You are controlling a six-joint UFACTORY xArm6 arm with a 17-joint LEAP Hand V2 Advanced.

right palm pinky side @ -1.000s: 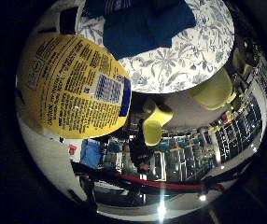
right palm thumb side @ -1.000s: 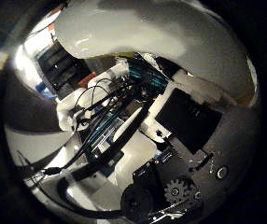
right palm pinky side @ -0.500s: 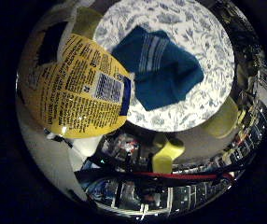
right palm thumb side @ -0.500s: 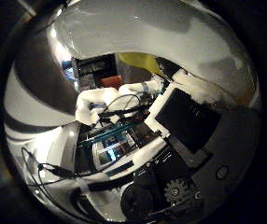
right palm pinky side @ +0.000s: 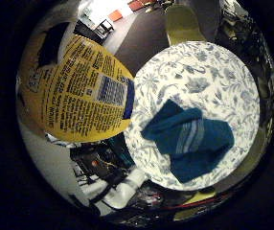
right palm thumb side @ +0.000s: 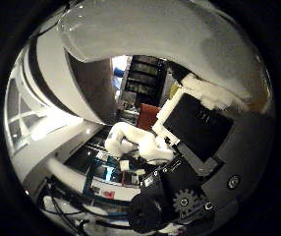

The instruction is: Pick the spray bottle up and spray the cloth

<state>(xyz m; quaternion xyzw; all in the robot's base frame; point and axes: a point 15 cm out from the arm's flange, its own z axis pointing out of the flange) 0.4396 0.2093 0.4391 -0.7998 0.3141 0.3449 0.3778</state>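
The spray bottle [right palm pinky side: 75, 88], white with a yellow printed label, fills one side of the right little finger side palm view, close against the palm. Its white body [right palm thumb side: 160, 34] arches across the right thumb side palm view. My hand [right palm thumb side: 195, 147] shows there as white, black and geared parts curled beside the bottle. The blue cloth [right palm pinky side: 187, 142], crumpled and with pale stripes, lies on a round table with a floral cover [right palm pinky side: 209, 77], well below the bottle and away from it.
A yellow chair [right palm pinky side: 183, 19] stands at the table's far side, on a dark floor. Shelves and furniture of the room [right palm thumb side: 140, 79] show past the bottle in the right thumb side palm view.
The whole picture has swung, so the hand has turned with the bottle fixed in it. The table and cloth now sit further across the little finger side view.
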